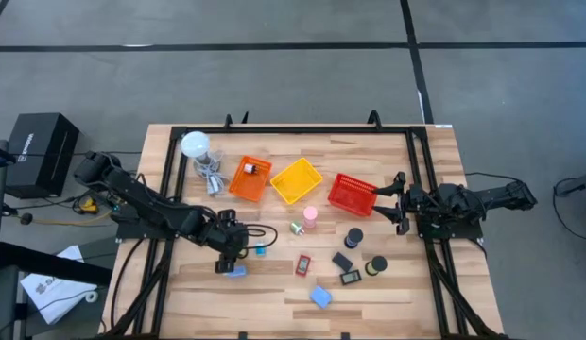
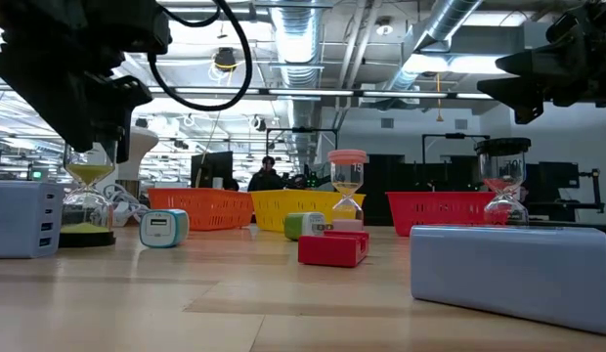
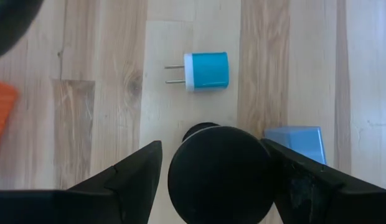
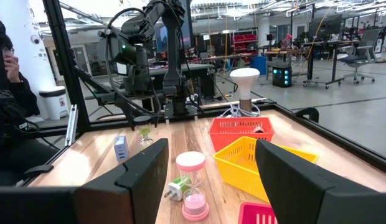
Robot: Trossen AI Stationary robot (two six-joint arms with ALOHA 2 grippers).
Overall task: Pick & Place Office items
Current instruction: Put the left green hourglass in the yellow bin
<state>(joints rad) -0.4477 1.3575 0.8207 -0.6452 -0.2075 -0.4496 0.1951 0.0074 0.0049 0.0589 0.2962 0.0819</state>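
Observation:
My left gripper (image 1: 227, 253) (image 3: 211, 144) is open and points down over a yellow-sand hourglass (image 2: 88, 200). Its fingers stand on either side of the hourglass's black round top (image 3: 219, 174). Beside that lie a blue plug adapter (image 3: 207, 70) and a light-blue block (image 3: 297, 140). My right gripper (image 1: 392, 201) (image 4: 211, 146) is open and waits by the red basket (image 1: 352, 194). A pink hourglass (image 1: 310, 217), a red rectangle (image 1: 302, 264), black cylinders (image 1: 354, 236) (image 1: 377, 266), black flat rectangles (image 1: 346, 269) and another light-blue block (image 1: 320, 297) rest on the table. My left gripper comes from above with one finger on each side of the hourglass's black top cap (image 3: 219, 174). Whether either finger (image 3: 277, 168) touches the cap, I cannot tell. The hourglass stands upright on the table.
The orange basket (image 1: 249, 178), the yellow basket (image 1: 297, 180) and the red basket stand in a row toward the far side. A white globe lamp (image 1: 196, 144) with its cord sits at the far left. Bare wood lies along the near edge (image 1: 387, 316). A person shows beyond the table (image 4: 9, 93).

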